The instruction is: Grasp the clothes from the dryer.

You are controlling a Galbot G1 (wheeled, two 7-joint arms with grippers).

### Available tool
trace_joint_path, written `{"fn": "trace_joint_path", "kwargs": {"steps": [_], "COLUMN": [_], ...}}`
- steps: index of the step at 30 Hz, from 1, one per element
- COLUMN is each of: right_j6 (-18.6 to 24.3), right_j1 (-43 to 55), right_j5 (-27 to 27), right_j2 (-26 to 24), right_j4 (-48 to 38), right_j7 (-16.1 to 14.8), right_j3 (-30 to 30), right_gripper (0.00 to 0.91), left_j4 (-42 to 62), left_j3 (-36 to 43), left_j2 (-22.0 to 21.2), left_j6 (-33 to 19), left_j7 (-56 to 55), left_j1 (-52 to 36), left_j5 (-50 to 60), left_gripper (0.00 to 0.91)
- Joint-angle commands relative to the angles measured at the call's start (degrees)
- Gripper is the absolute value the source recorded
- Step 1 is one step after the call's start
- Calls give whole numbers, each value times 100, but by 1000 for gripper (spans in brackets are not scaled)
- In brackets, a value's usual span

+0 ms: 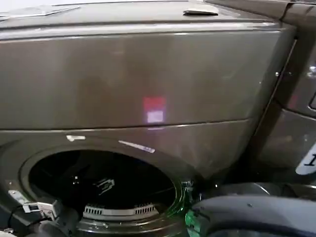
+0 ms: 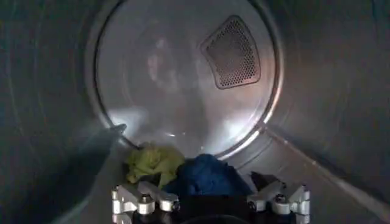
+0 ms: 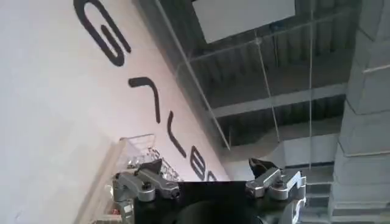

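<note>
The dryer (image 1: 148,74) is a bronze-grey front-loader, and its round porthole (image 1: 98,182) stands open and dark. Inside the steel drum (image 2: 55,122) the clothes lie on the floor against the back wall: a yellow-green piece (image 2: 151,163) beside a larger navy-blue piece (image 2: 207,173). My left gripper (image 2: 206,175) is deep in the drum and open. Its two fingers stand wide apart short of the blue piece, which lies farther in beyond them. My right gripper (image 3: 205,160) is open and empty, parked outside and pointing up at a ceiling.
A perforated vent (image 2: 231,55) sits in the drum's round back wall (image 2: 177,79). A second machine (image 1: 296,98) stands close on the right. A dark rounded arm part with a green light (image 1: 247,212) fills the lower right by the porthole.
</note>
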Motion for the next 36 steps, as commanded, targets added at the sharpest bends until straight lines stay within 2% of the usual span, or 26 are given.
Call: {"fn": "trace_joint_path", "kwargs": {"steps": [1, 5, 12, 18, 27, 36], "right_j6": [12, 25, -202, -256, -141, -54], "right_j1": [-20, -93, -241, -408, -467, -434], "right_j5": [-106, -99, -11, -26, -26, -13], "right_j2": [25, 9, -12, 81, 185, 213], "right_j4": [23, 55, 123, 138, 162, 160], "right_j7": [-71, -46, 67, 156, 82, 7], "right_j3": [44, 82, 286, 440, 453, 450], "right_gripper": [907, 907, 907, 907, 907, 907], "left_j4": [347, 877, 2084, 3084, 4593, 6061], "left_j3": [-34, 74, 613, 1149, 1701, 1841], "left_j2": [41, 122, 371, 247, 83, -90], "left_j6": [248, 145, -422, -547, -925, -1269], "left_j7": [-24, -114, -152, -285, -599, -554], "left_j1": [-290, -714, -1841, -2862, -4411, -5273], "left_j5": [-149, -231, -215, -284, -225, 353], "left_gripper": [907, 907, 907, 907, 907, 907]}}
